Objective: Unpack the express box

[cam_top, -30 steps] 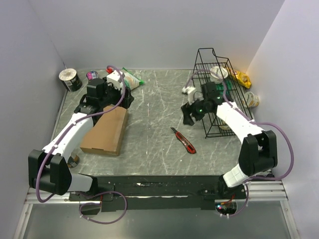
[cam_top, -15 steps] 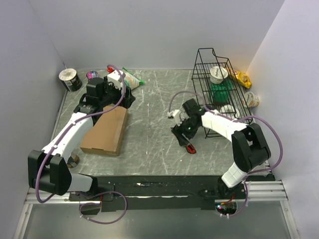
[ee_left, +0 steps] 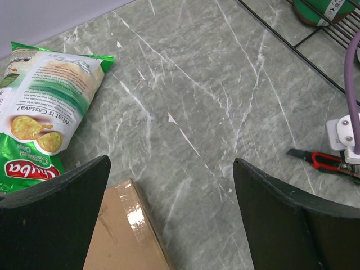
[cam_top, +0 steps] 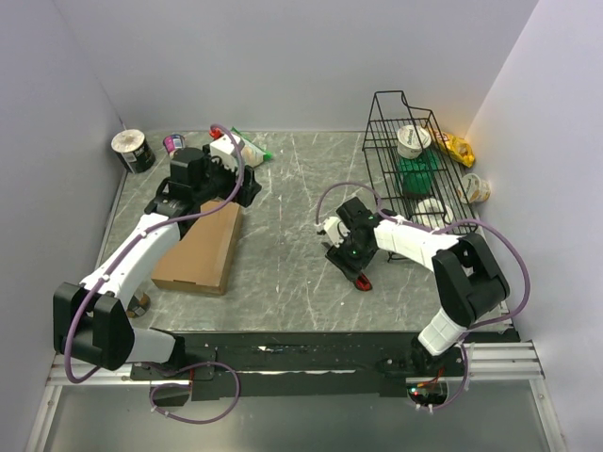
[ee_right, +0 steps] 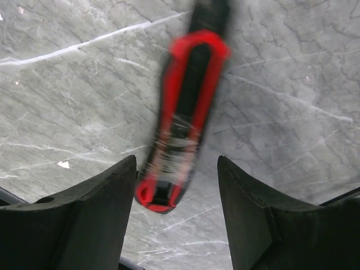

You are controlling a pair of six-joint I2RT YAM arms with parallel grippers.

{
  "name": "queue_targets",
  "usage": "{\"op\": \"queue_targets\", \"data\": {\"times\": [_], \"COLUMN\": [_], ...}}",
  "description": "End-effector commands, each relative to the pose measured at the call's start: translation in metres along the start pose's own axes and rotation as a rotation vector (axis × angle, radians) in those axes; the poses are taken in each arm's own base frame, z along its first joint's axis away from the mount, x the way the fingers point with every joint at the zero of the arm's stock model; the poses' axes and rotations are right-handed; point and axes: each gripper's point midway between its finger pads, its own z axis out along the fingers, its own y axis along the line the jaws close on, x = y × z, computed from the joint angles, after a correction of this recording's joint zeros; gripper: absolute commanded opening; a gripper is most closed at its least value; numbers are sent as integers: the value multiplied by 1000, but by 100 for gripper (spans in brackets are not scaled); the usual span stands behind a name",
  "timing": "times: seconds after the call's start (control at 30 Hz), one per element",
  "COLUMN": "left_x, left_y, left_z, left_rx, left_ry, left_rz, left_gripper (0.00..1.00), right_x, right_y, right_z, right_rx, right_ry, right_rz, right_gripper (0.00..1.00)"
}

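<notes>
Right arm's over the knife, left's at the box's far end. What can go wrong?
1. The knife lies skewed, close to one finger of the open right gripper; closing may nudge it or pinch it off-centre.
2. The open left gripper has only a corner of the express box by one finger, the snack bag close by; a grab could miss the box.

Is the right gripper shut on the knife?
No, the right gripper is open, its fingers apart on either side of the red knife.
</notes>
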Motion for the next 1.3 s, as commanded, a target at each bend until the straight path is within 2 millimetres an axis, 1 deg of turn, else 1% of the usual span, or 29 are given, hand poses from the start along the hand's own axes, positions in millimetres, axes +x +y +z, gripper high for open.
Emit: {"op": "queue_targets", "data": {"times": [0.0, 0.1, 0.23, 0.33, 0.37, 0.4, 0.43, 0.47, 0.53, 0.57, 0.6, 0.67, 0.7, 0.73, 0.77, 0.8, 0.83, 0.87, 0.9, 0.93, 0.97, 1.0, 1.03, 1.07, 1.1, 1.13, 1.17, 1.2, 1.27], "left_x": [-31, -29, -29, -27, -27, -27, -27, -28, -28, -32, -37, -42, -53, -57, -58, -60, -61, -63, -65, -65, -65, -66, -69, -72, -73, -74, -79, -80, -82], "left_y": [3, 2, 2, 4, 5, 6, 5, 4, -2, -6, -17, -28, -37, -46, -53, -58, -63, -66, -68, -72, -74, -74, -77, -79, -80, -82, -85, -85, -86], "left_z": [-2, -1, 1, 2, 3, 3, 3, 4, 5, 4, 4, 3, 2, 0, -1, -2, -3, -3, -3, -4, -4, -2, -3, -4, -3, -3, -5, -4, -1], "left_rx": [-17, -10, -4, -13, -22, -23, -22, -13, 17, 35, 90, 145, 209, 259, 309, 342, 380, 396, 414, 444, 458, 466, 483, 495, 506, 521, 539, 543, 540], "left_ry": [-82, -80, -76, -71, -70, -72, -70, -75, -78, -88, -102, -107, -138, -149, -155, -162, -161, -161, -162, -157, -159, -159, -166, -171, -172, -174, -184, -182, -184], "left_rz": [25, 16, 17, 17, 15, 14, 12, 10, -8, -42, -75, -124, -111, -100, -78, -51, -46, -50, -44, -39, -29, -32, -33, -37, -39, -38, -30, -32, -23], "left_gripper": [96, 96, 97, 97, 96, 96, 96, 96, 96, 96, 96, 97, 97, 96, 96, 96, 96, 96, 96, 96, 97, 96, 96, 96, 97, 97, 96, 96, 96], "right_x": [-14, -8, 3, 3, 2, 0, -2, -4, -10, -13, -23, -44, -56, -70, -91, -104, -117, -139, -148, -156, -166, -176, -182, -186, -184, -192, -194, -195, -200], "right_y": [-1, -4, 3, 0, -1, -3, -4, -5, -8, -10, -17, -28, -35, -41, -51, -59, -64, -71, -74, -75, -75, -78, -75, -72, -70, -68, -65, -62, -61], "right_z": [-19, -14, -1, 5, 6, 7, 9, 9, 8, 6, 0, -16, -26, -44, -57, -69, -87, -105, -115, -131, -141, -152, -167, -171, -167, -184, -186, -185, -190], "right_rx": [23, 36, -3, 3, 4, 7, 7, 12, 21, 29, 50, 106, 136, 183, 246, 301, 353, 421, 470, 519, 560, 636, 685, 709, 737, 803, 820, 833, 860], "right_ry": [-63, -45, -3, 14, 16, 15, 14, 12, -3, -10, -32, -109, -155, -221, -302, -348, -406, -495, -526, -576, -619, -666, -710, -733, -723, -781, -793, -797, -816], "right_rz": [-5, -6, -10, -4, -3, -4, -4, -4, -20, -30, -63, -116, -187, -233, -279, -357, -401, -442, -524, -571, -620, -696, -739, -787, -860, -893, -928, -976, -999], "right_gripper": [66, 66, 66, 62, 60, 53, 49, 38, 20, 3, 0, 0, 0, 0, 0, 0, 0, 0, 0, 0, 0, 0, 0, 0, 0, 0, 0, 0, 0]}}
